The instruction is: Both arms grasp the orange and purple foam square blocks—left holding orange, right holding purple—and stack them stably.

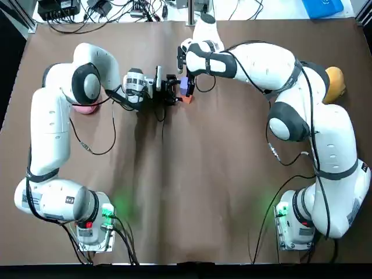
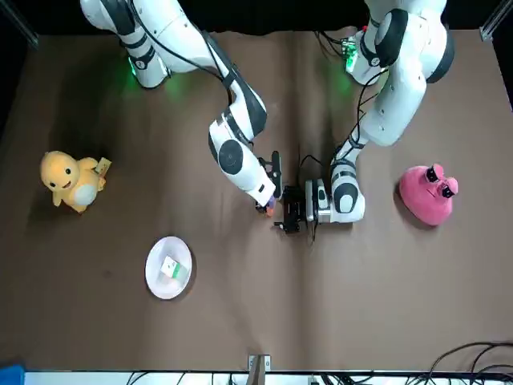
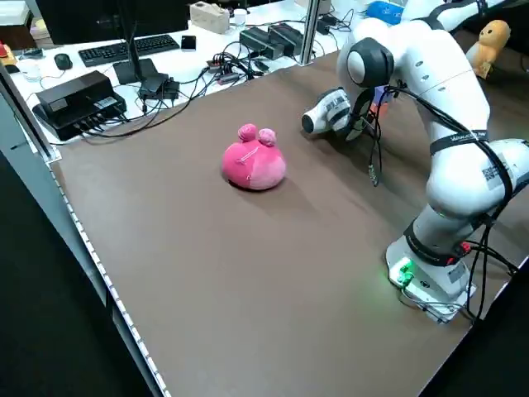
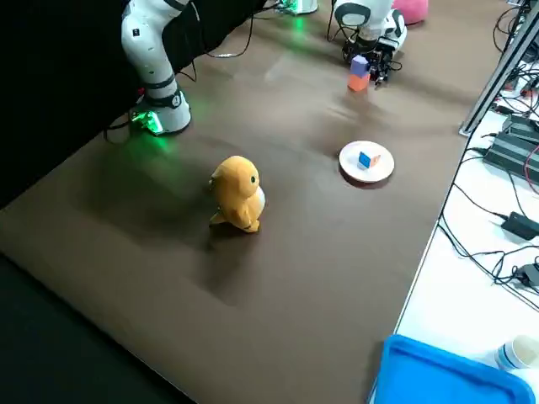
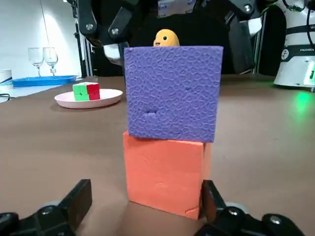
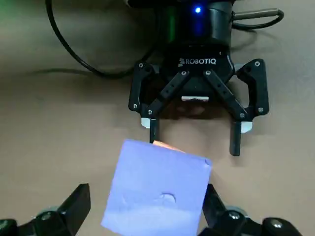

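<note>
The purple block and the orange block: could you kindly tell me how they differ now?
The purple block sits on top; the orange block rests on the table beneath it. The purple block is turned slightly askew, so an orange corner peeks out. Both are square foam blocks, stacked, with the open left claw and right claw around them.

- "ROBOTIQ", in white capitals, stands on the black body of the left gripper (image 6: 194,142), seen head-on from the right wrist camera.
- "FRANKA", in small white letters, marks a black band on the right arm (image 5: 298,49) at the edge of the left wrist view.
- Labels on the desk equipment are too small to read.
</note>
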Motion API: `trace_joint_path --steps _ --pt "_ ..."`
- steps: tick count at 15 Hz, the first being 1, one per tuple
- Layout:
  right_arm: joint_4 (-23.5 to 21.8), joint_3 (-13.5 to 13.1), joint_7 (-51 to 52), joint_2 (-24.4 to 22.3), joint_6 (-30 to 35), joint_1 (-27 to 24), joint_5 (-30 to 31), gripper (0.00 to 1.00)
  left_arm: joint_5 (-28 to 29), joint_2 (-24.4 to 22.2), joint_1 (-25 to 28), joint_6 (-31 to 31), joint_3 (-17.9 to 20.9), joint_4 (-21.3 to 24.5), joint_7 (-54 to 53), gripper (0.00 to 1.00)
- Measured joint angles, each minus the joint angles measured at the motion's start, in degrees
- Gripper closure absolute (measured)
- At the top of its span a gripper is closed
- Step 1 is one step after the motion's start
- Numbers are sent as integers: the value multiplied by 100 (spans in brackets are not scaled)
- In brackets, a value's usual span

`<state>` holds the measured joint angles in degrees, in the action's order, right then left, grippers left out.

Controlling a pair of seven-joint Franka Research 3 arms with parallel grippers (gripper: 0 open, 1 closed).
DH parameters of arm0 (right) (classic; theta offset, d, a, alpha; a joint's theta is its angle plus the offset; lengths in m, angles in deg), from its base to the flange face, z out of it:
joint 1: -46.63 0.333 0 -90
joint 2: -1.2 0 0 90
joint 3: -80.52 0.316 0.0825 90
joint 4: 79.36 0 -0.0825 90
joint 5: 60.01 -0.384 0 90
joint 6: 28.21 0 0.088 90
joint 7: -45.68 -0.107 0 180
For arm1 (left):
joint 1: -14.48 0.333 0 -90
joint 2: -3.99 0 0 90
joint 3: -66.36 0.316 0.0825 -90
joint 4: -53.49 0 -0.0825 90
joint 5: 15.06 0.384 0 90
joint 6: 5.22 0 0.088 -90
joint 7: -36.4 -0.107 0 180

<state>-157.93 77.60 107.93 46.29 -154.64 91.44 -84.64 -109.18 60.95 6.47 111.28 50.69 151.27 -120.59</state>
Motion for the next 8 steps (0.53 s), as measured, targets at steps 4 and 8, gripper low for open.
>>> trace_joint_path --steps 4,8 --pt "36 0 0 -37 98 0 -59 0 139 -26 87 -4 1 40 0 1" --pt "41 0 0 -93 213 -1 -104 0 185 -43 126 -47 1 54 0 1"
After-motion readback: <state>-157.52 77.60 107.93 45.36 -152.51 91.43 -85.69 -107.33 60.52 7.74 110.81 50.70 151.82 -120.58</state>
